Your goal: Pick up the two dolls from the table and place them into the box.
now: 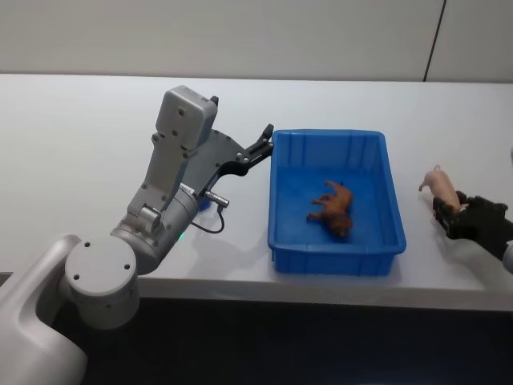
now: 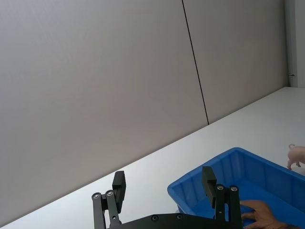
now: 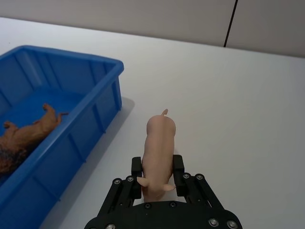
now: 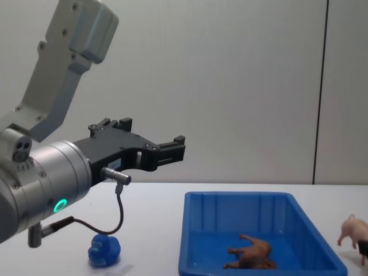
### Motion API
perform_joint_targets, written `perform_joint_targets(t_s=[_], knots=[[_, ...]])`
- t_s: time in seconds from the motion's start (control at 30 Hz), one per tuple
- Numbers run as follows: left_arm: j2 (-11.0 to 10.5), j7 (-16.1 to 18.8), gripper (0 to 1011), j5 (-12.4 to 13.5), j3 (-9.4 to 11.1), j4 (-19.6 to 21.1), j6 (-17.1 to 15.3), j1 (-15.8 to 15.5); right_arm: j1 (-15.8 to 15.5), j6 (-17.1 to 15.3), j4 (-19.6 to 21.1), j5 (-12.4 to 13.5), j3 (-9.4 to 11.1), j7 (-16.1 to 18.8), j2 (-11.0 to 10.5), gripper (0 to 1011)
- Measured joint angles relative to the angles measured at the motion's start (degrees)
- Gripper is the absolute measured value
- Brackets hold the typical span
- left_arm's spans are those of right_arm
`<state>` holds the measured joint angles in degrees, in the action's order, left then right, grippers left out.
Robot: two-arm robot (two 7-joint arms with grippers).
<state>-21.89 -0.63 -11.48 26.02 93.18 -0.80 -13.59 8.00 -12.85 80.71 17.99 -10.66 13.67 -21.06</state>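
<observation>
Box (image 1: 337, 261): one brown doll (image 1: 333, 210) inside (on its side). Pink pig (image 3: 158, 138): outside, clamped in right hand (image 3: 157, 167). Left hand (image 1: 260, 146): spread wide, empty.

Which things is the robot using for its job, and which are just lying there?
For the job: brown doll, in the blue box; pink pig, in the right gripper; left gripper, open, raised near the box.
Lying about: small blue thing on the table.

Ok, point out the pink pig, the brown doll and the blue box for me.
pink pig (image 3: 159, 143), right wrist view, middle of its back.
brown doll (image 1: 337, 208), head view, its body.
blue box (image 1: 337, 261), head view, near wall.
</observation>
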Motion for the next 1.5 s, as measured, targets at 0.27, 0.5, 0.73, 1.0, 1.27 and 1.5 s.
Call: perform_joint_targets(t_s=[0.27,0.5,0.73,1.0,1.27,1.5], knots=[[0.00,0.00,1001,0.00,0.00,0.00,0.00,0.00,-0.29,2.69,2.73,-0.44,0.42,-0.37,-0.43,362],[0.00,0.00,1001,0.00,0.00,0.00,0.00,0.00,0.13,4.07,6.19,-0.53,0.72,1.88,-0.85,362],[0.00,0.00,1001,0.00,0.00,0.00,0.00,0.00,1.09,4.26,8.53,-0.81,0.56,4.86,-0.89,362],[0.00,0.00,1001,0.00,0.00,0.00,0.00,0.00,3.60,2.71,9.83,-2.47,-0.63,10.21,0.05,363],[0.00,0.00,1001,0.00,0.00,0.00,0.00,0.00,6.39,0.46,7.87,-5.01,-2.07,13.59,1.51,458],[0.00,0.00,1001,0.00,0.00,0.00,0.00,0.00,8.58,-0.58,4.84,-6.57,-2.98,14.25,2.79,686]])
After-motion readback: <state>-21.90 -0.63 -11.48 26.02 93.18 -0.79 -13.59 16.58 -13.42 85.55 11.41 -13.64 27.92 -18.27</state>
